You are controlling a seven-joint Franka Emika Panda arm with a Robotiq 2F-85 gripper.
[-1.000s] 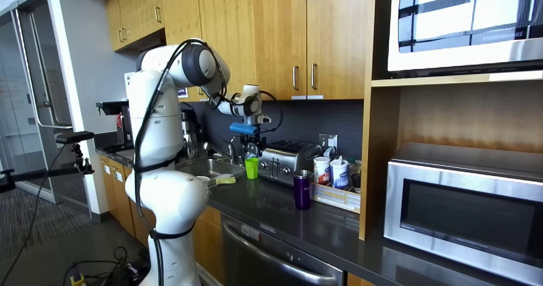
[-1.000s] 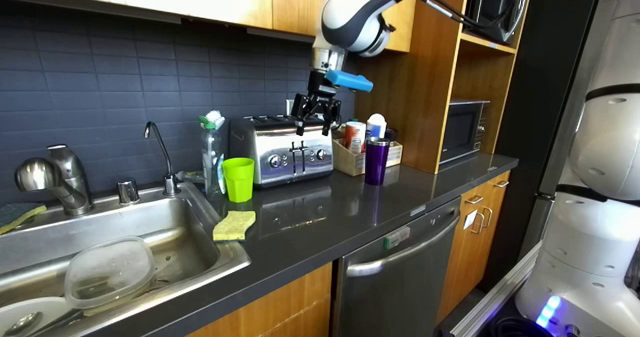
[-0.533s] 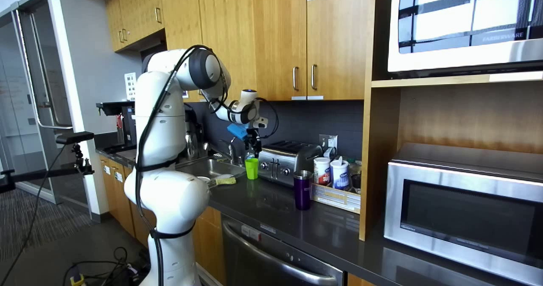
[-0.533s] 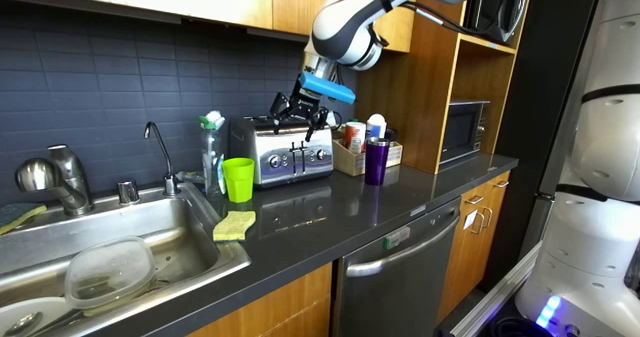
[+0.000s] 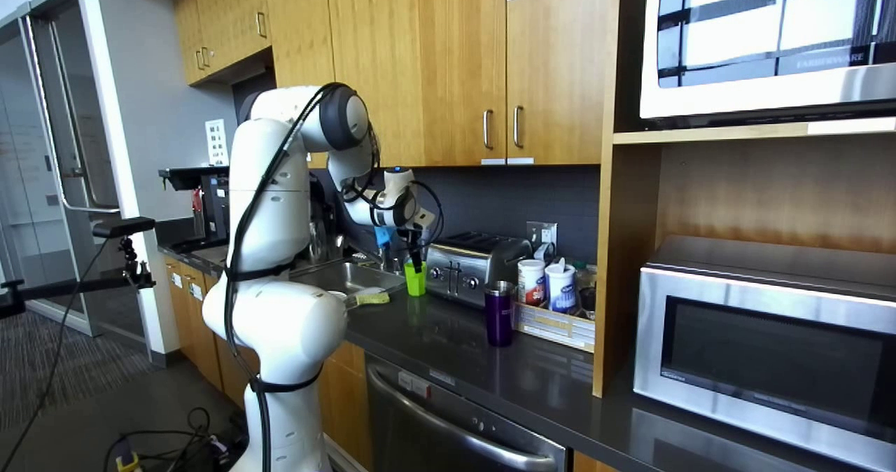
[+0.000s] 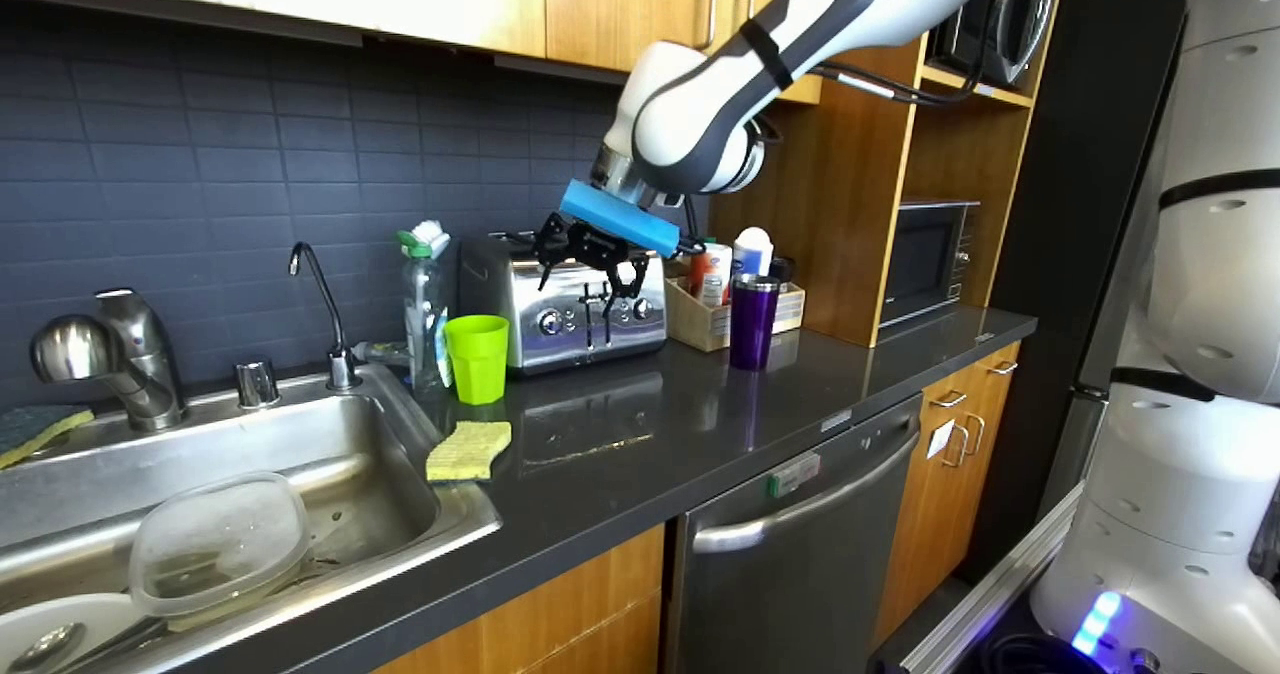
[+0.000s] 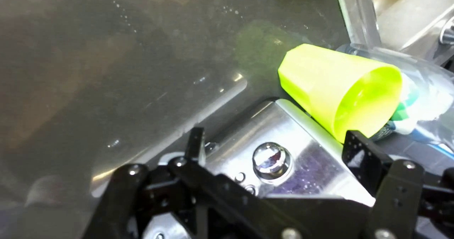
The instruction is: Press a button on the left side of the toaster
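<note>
FARBERWARE [image 5: 831,59] reads across the upper microwave [image 5: 763,34] in an exterior view on my remote feed; print on the canisters [image 5: 561,288] and dishwasher sticker [image 5: 420,386] is too small for me.

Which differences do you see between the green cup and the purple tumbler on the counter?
Height: the purple tumbler looks taller than the green cup.
Colour: the tumbler has a silvery rim; the cup is green all over.
Place: the cup stands beside the toaster; the tumbler, in front of the box of canisters.
Shared: both stand upright on the dark counter.
</note>
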